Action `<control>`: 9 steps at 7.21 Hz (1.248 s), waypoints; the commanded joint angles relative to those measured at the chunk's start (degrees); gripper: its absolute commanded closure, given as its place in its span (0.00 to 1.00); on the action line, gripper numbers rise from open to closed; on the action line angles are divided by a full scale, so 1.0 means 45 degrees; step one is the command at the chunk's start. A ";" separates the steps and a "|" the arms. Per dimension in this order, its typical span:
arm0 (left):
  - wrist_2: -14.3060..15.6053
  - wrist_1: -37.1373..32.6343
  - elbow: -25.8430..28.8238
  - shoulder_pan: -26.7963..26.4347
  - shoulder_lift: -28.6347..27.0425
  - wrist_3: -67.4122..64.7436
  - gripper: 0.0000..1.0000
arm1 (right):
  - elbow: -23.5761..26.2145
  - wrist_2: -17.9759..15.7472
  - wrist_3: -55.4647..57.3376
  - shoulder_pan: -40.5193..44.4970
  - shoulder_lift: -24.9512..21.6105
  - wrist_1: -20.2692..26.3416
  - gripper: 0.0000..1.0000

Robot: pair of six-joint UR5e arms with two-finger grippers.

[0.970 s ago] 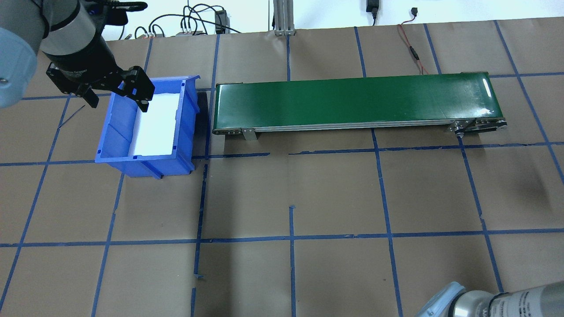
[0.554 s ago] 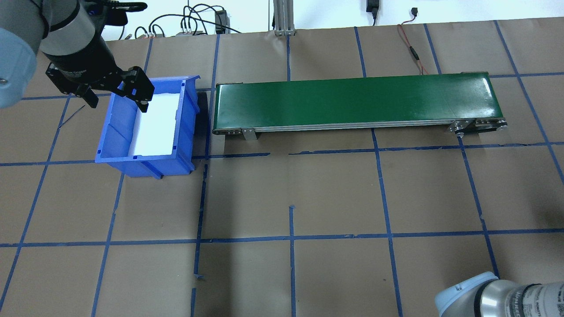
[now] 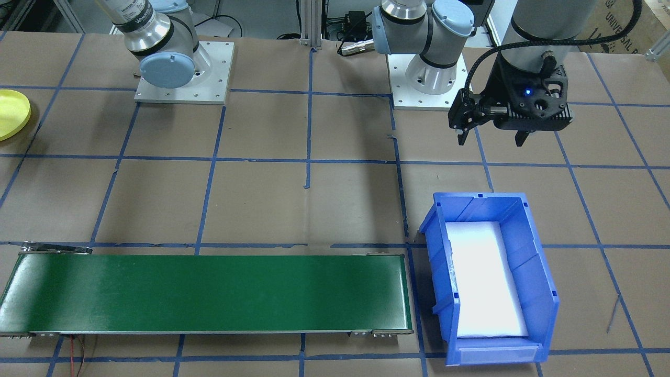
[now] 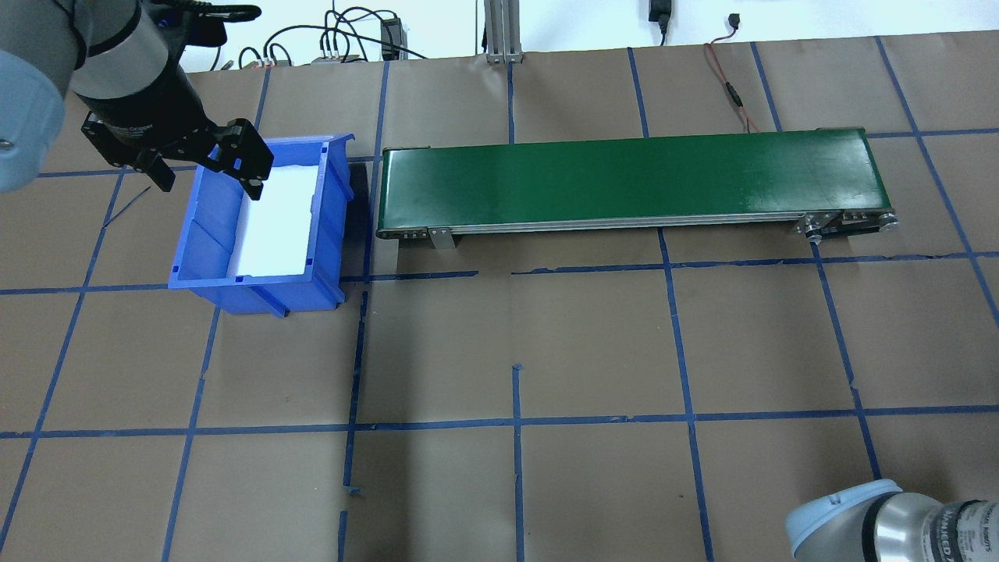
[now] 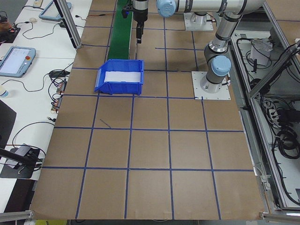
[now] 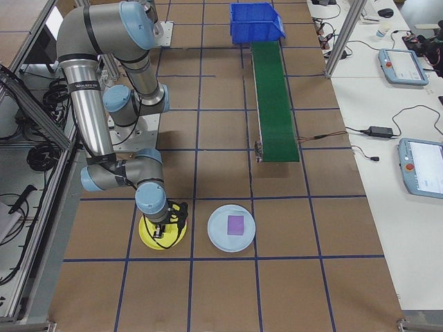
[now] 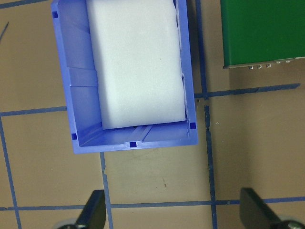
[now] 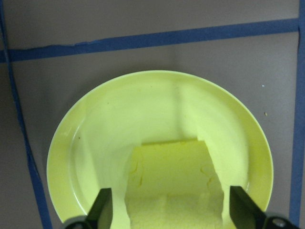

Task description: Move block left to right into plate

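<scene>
The right arm's elbow [image 4: 882, 523] has slid further right along the near table edge; the left gripper [image 4: 204, 173] stays spread wide above the blue bin [image 4: 257, 297]. The right gripper [image 8: 176, 210], fingers wide apart, hangs over a yellow block [image 8: 169, 162] lying in the yellow plate [image 8: 90, 143].

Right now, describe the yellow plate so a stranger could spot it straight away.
Follow the green conveyor to its end away from the blue bin. Two round plates lie beyond; the yellow plate, under the right gripper, holds a yellow block.
</scene>
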 commanded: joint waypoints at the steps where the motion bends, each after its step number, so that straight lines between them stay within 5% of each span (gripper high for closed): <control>1: 0.0010 -0.0013 -0.0002 0.0058 -0.0008 0.0025 0.00 | -0.0089 -0.0001 0.0020 0.0010 -0.0131 0.0066 0.00; 3: 0.0010 -0.0032 -0.0002 0.0058 0.0012 0.0025 0.00 | -0.1351 0.0077 0.0059 0.1251 -0.0462 0.1600 0.00; 6: 0.0010 -0.0052 -0.0002 0.0058 0.0012 0.0025 0.00 | -0.4224 0.0581 0.0680 0.4102 -0.1709 0.5948 0.00; 9: -0.0009 -0.0052 -0.0022 0.0175 0.0012 0.0025 0.00 | -0.4230 0.0565 0.5258 0.7849 -0.3973 0.8996 0.01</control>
